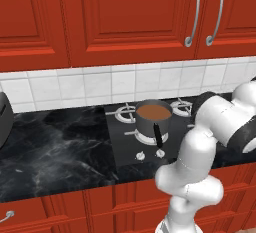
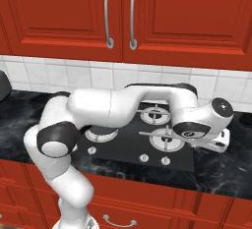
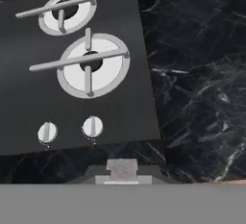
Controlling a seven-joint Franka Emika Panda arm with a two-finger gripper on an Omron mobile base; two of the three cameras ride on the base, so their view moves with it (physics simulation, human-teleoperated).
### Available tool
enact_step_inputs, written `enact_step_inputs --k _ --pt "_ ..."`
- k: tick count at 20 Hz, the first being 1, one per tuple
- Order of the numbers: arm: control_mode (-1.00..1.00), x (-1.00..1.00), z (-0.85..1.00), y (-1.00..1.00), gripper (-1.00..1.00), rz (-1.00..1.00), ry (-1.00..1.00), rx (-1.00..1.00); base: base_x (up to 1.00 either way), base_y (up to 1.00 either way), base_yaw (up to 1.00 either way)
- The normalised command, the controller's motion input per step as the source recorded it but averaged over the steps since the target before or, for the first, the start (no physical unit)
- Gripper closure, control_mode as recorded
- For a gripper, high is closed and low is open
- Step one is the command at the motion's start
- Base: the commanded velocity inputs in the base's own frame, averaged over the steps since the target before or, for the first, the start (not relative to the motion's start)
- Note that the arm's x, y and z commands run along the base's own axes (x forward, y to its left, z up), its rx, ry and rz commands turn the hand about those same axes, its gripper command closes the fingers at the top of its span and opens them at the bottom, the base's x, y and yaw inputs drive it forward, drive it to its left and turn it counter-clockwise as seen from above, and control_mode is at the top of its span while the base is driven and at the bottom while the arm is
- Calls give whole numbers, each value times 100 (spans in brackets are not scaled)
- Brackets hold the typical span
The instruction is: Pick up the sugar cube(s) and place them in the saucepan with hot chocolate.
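Sitting on the front-left burner of the black cooktop [image 1: 150, 137], the saucepan [image 1: 153, 119] stands upright with its straight black handle [image 1: 157, 136] pointing out toward the control knobs [image 1: 160, 153], an orientation that leaves the open mouth free for a drop from above. The hot chocolate [image 1: 154, 111] forms a level reddish-brown disc inside the rim. No sugar cube can be made out on the dark marble tabletop [image 1: 60, 152] in any of the views, but one is pinched between the fingertips. The end effector [image 2: 221, 142] is closed to a narrow gap and hangs over the right edge of the cooktop, well above the surface, at the far side of the hob from the saucepan. The hand view looks down on the two right-hand burners [image 3: 91, 67], two knobs [image 3: 92, 127] and the marble beside them, which places the saucepan well apart from the end effector, off to its left across the cooktop. In my judgement the arm's long bent reach across the hob is explained by work at that right-hand side, and a sweep leftward over the burners would be needed to bring anything above the saucepan.
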Motion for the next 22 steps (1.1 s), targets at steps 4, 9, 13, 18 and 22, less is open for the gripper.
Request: enact_step_inputs --k 4,9,13,18,22 --pt "-100 -46 76 96 100 9 -16 -8 0 0 0" --pt "-100 -37 69 100 100 7 -12 -11 0 0 0" --pt "-100 -16 61 100 100 5 -3 -17 0 0 0" --pt "-100 -1 35 100 100 0 -6 -21 0 0 0" --pt "-100 0 17 96 100 -8 -7 -10 0 0 0"
